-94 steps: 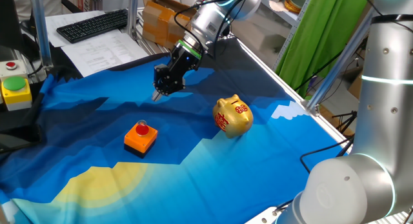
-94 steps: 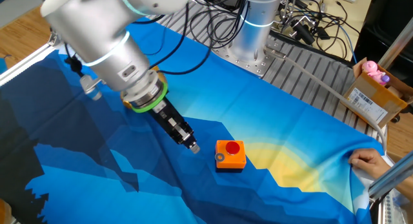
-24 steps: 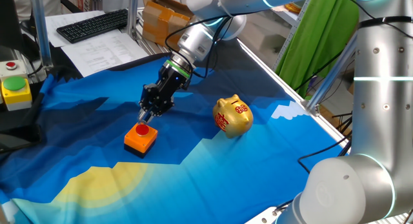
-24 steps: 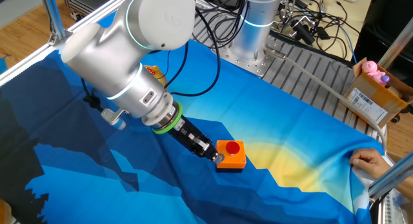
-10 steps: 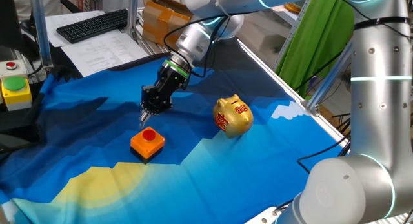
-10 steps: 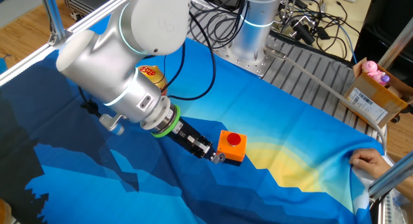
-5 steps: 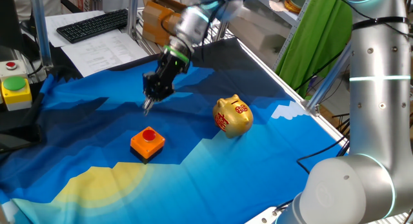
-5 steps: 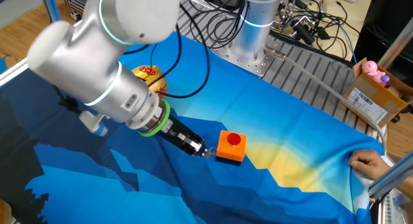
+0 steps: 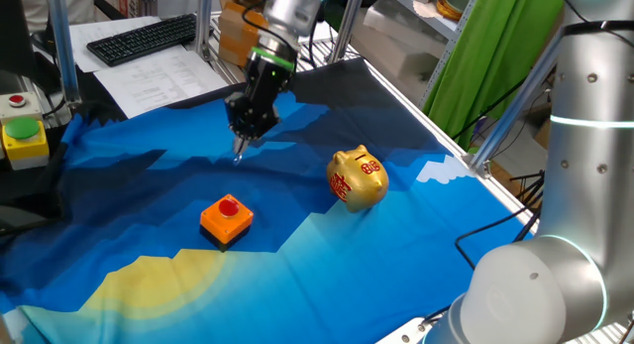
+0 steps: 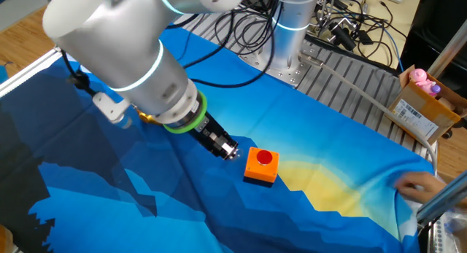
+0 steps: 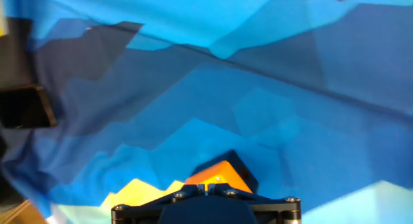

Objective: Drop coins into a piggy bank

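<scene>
The tool point(image 9: 239, 156) is seen raised above the blue-covered bench point(image 9: 327, 275), between the orange block point(image 9: 226, 220) and the rear edge. Its fingers are closed, and a coin is held at their tips. The piggy bank point(image 9: 357, 178) is found upright to the right of the block, well apart from the tool. No coin is seen at its slot, but the coin has already been taken off the block; delivery to the bank remains.
</scene>
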Robot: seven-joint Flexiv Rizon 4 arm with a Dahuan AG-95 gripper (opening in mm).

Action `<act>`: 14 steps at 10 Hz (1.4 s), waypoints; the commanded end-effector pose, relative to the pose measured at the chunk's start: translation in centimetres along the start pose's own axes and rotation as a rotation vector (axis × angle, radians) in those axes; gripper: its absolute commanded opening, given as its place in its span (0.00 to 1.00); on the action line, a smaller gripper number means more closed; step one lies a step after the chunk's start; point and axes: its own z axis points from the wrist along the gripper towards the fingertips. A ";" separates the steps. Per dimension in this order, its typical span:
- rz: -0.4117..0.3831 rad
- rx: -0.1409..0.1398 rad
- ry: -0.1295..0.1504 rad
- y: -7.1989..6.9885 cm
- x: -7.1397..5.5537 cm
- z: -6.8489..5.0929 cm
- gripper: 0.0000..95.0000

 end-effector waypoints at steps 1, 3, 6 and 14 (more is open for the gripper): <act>0.071 0.076 -0.036 -1.3 0.3 -0.7 0.00; 0.122 0.083 -0.045 -3.4 0.5 -1.3 0.00; 0.231 0.112 -0.076 -5.2 1.0 -1.9 0.00; 0.365 0.153 -0.108 -7.6 2.7 -1.6 0.00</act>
